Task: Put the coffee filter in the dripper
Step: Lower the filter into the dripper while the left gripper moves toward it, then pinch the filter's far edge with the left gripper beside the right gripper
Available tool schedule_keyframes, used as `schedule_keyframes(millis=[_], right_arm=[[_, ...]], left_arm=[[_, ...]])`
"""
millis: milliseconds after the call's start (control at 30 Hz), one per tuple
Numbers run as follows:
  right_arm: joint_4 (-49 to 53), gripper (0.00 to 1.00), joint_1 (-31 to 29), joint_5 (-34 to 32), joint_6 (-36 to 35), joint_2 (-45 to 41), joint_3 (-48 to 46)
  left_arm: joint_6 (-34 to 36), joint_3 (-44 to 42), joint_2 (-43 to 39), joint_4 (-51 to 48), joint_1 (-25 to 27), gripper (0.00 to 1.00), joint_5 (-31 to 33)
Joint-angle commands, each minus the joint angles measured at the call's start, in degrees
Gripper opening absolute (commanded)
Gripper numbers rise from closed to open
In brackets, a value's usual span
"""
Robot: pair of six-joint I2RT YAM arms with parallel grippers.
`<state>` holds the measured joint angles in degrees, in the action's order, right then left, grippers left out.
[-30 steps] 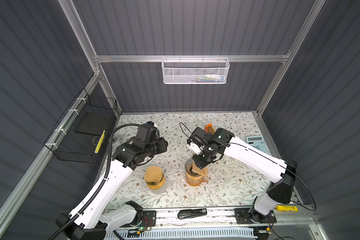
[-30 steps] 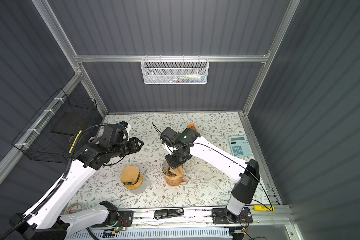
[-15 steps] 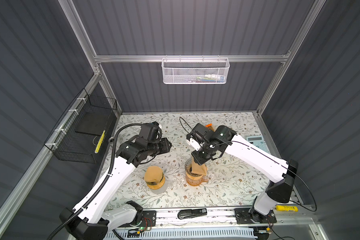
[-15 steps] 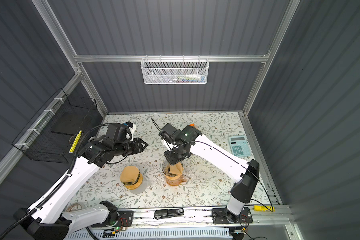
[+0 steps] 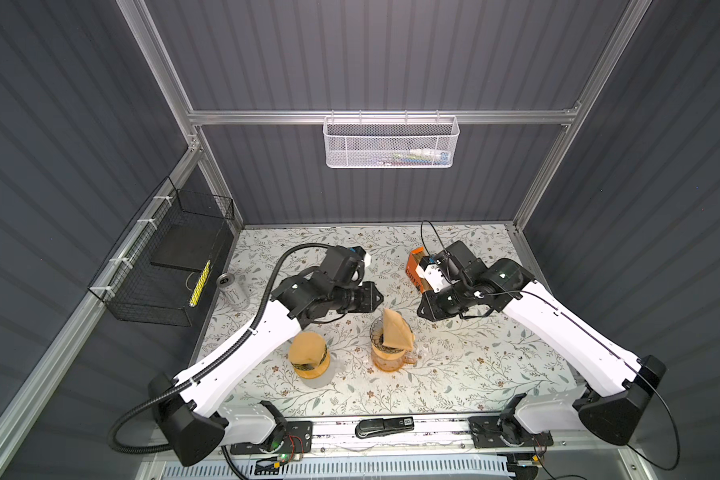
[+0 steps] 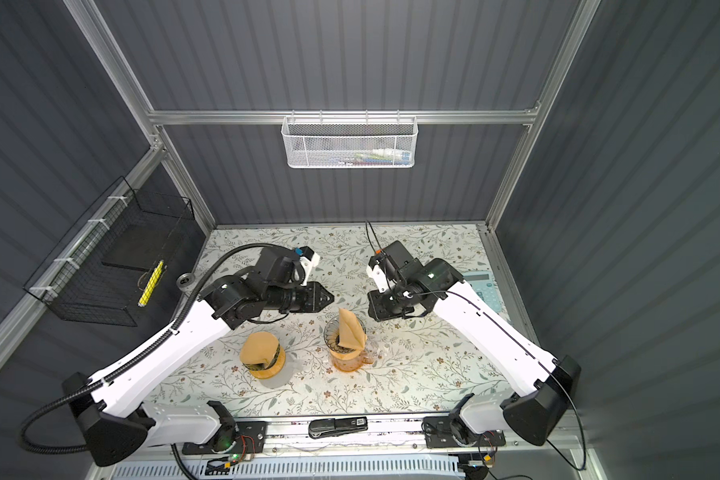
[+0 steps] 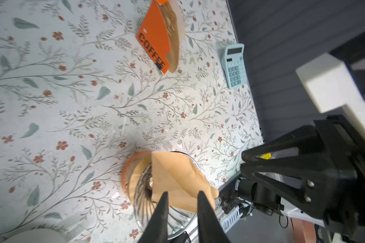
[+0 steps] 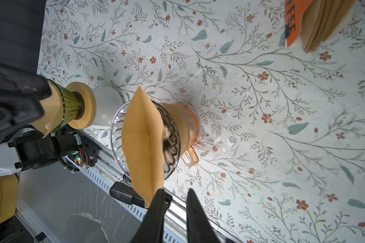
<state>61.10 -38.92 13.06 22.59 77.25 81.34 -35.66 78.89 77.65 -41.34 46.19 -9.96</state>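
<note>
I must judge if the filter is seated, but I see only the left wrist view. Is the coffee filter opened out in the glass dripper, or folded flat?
Observer: Folded nearly flat. In the right wrist view the coffee filter stands on edge in the glass dripper, its tip above the rim.
Operator: Is the left gripper around it?
Observer: It seems not. In both top views the left gripper ends just short of the filter's tip, jaws empty.
Operator: Is anything else standing near it?
Observer: Yes, a second dripper, green, with another filter in it.
</note>
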Motion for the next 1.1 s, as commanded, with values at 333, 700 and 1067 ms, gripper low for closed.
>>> schedule_keyframes(millis=[333,700,1067], right_arm=[[-4.3,0.23,2.5,3.2,0.3,-3.3,-4.2],[-3.8,0.22,0.3,3.1,-0.2,0.2,-1.7],[-2.3,0.24,-4.5,0.5,-0.8,4.6,2.4]], left_arm=[[-0.5,4.6,7.2,-1.5,6.0,0.24,-2.7],[-2.2,-1.3,5.8,-2.5,6.6,0.24,-2.6],[-3.5,-3.8,2.7,-2.8,6.6,0.24,-1.2]])
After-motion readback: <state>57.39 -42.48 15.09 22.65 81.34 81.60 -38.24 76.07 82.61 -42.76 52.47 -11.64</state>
